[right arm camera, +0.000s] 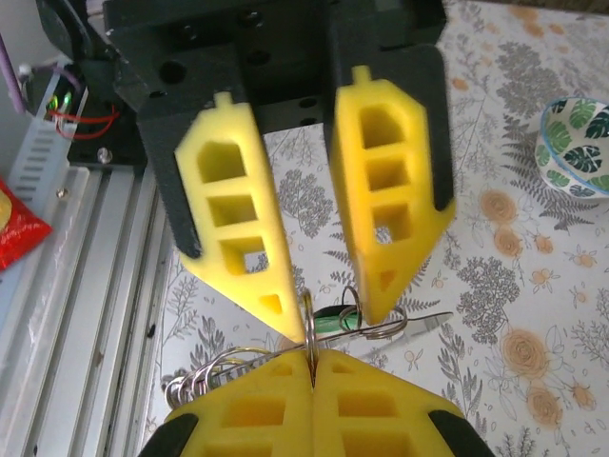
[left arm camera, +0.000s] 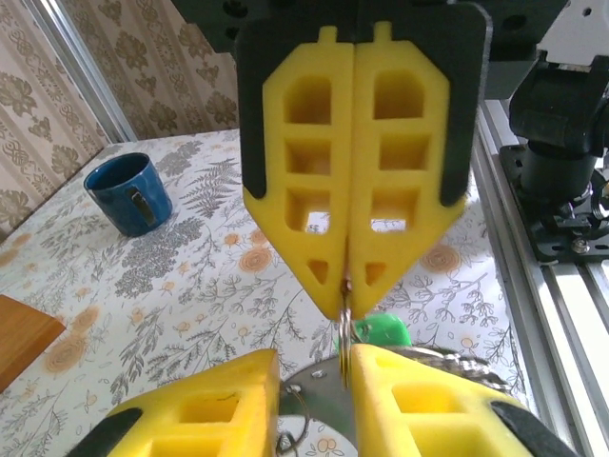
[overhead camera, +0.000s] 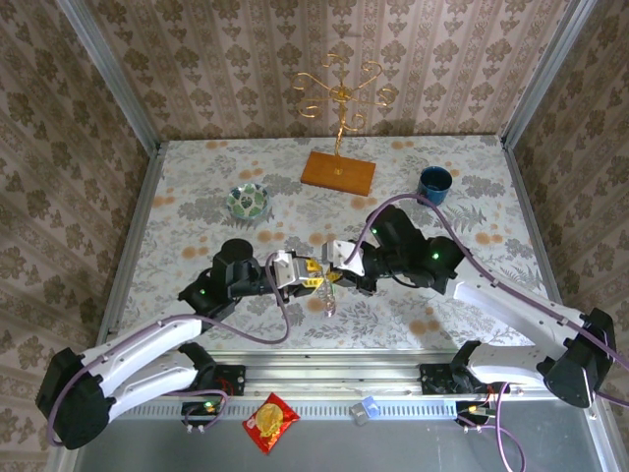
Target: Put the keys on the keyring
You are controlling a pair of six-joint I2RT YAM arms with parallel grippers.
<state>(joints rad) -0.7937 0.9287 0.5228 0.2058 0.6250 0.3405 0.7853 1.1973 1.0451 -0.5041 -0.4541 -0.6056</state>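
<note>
Your R gripper (right arm camera: pixel 312 360): clamped on keyring (right arm camera: pixel 309 322), seen edge-on. L gripper (left arm camera: pixel 314 354): fingers apart astride it. Key (right arm camera: pixel 333 321) blade pts toward bowl (right arm camera: pixel 576 143).

Desk (overhead camera: pixel 197 167), flowered top, as I see it from the overhead camera. At 12 o'clock, a flat wooden base (overhead camera: pixel 338 172) carries a gold wire stand (overhead camera: pixel 340 93). At 10 o'clock, a green-and-white patterned bowl (overhead camera: pixel 249 202). At 2 o'clock, a blue mug (overhead camera: pixel 434 183), upright. Toward 6 o'clock, on the grey metal ledge (overhead camera: pixel 413 438), a red snack packet (overhead camera: pixel 270 423).
</note>
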